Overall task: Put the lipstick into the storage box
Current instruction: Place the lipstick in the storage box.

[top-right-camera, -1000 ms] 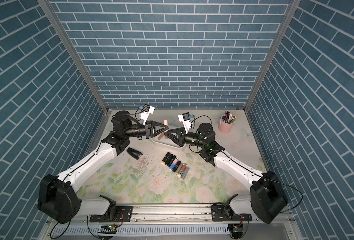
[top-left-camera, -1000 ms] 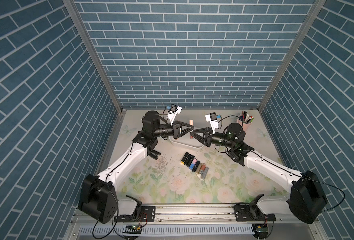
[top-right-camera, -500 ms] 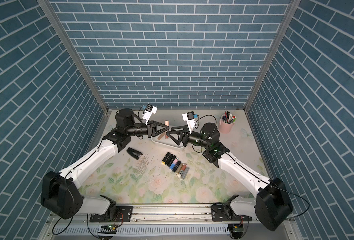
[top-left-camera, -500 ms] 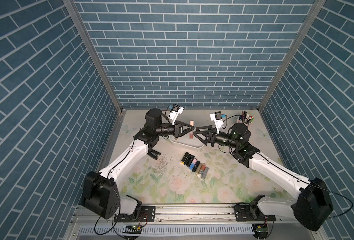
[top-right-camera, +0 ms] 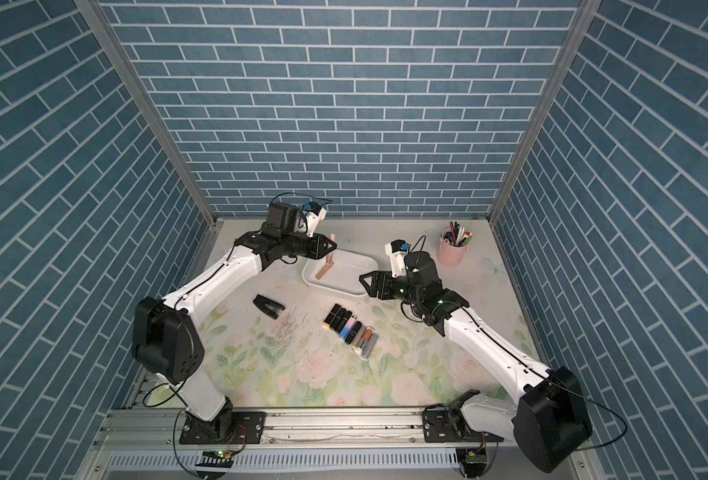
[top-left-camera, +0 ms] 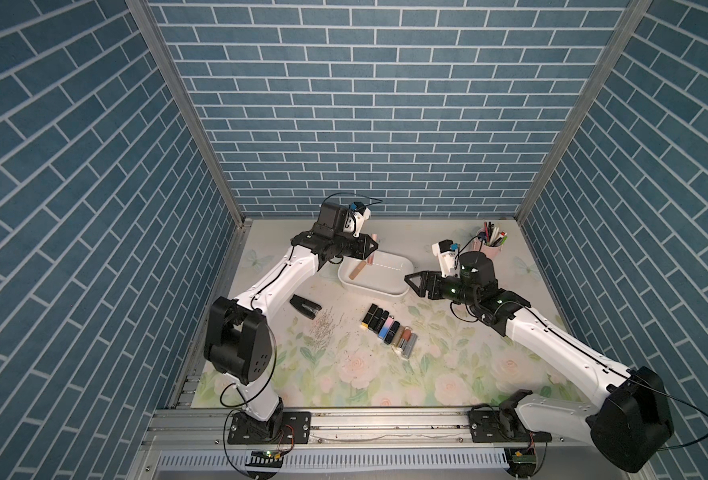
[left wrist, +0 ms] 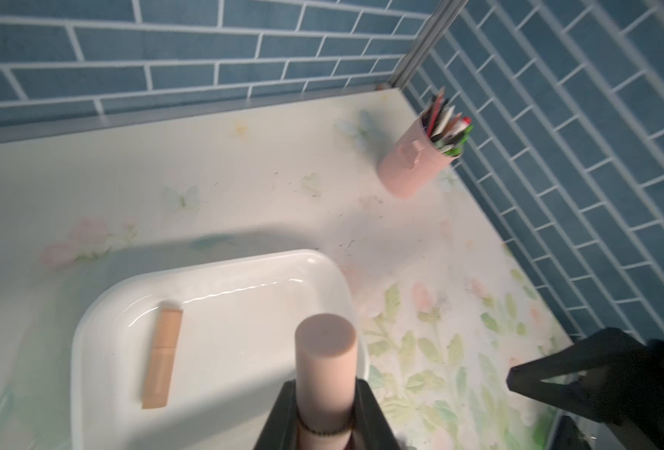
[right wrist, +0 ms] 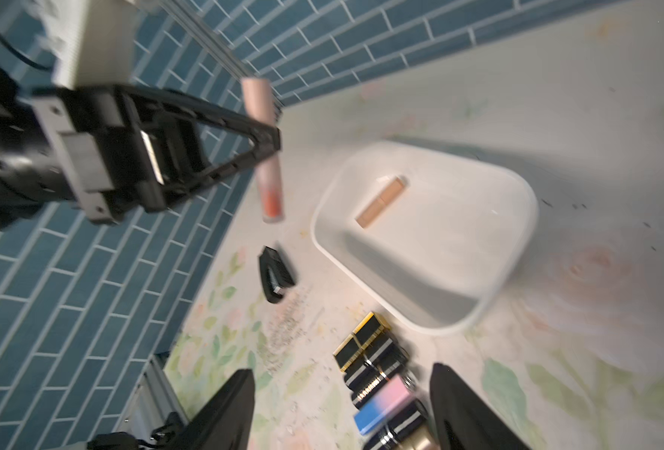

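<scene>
Left wrist: left claw (left wrist: 324, 393) pinching lipstick (left wrist: 325, 350) upright, axis vertical, about over box (left wrist: 213, 265) rim; right claw (top-left-camera: 413, 286) spread, empty, at box's opposite end.

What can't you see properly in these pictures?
- Left wrist view: the bottom end of the pink lipstick tube is hidden between the fingers of the left hand and cut off by the picture edge.
- Right wrist view: the row of lipsticks is blurred, and the picture edge cuts some off.
- Both top views: the pens in the pink cup are too small to count.
</scene>
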Robot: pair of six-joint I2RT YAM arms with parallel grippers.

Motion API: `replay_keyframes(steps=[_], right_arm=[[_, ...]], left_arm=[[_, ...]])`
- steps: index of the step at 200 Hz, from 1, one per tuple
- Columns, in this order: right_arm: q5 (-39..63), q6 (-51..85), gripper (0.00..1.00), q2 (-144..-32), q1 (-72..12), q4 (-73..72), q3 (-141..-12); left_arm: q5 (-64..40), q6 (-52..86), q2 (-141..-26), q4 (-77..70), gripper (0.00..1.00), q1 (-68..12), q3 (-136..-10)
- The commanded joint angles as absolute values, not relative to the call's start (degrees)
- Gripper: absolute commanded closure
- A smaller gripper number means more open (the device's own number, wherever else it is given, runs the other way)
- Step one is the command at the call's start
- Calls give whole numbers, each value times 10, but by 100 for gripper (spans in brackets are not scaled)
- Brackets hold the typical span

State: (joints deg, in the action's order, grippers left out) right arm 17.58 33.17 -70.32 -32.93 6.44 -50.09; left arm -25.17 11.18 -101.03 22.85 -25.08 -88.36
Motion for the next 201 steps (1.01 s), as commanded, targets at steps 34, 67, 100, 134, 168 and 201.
replay_keyframes(steps=[34, 67, 100, 134, 168, 201], right_arm=[[93, 351, 20, -732, -331, 209, -501], [90, 350, 20, -731, -335, 233, -503], [74, 349, 20, -742, -351, 262, -513], [67, 351, 20, -749, -365, 265, -511], [68, 352, 20, -763, -373, 264, -511], [66, 356, 20, -770, -383, 267, -512]], left_arm=[[-62, 45, -1135, 312, 100, -292, -993], [-25, 39, -1184, 323, 100, -296, -1013], [-12, 39, -1209, 313, 100, -297, -1007], [-4, 38, -1234, 307, 100, -297, -1009], [5, 33, -1256, 308, 100, -298, -1015], [5, 32, -1271, 306, 100, -298, -1018]])
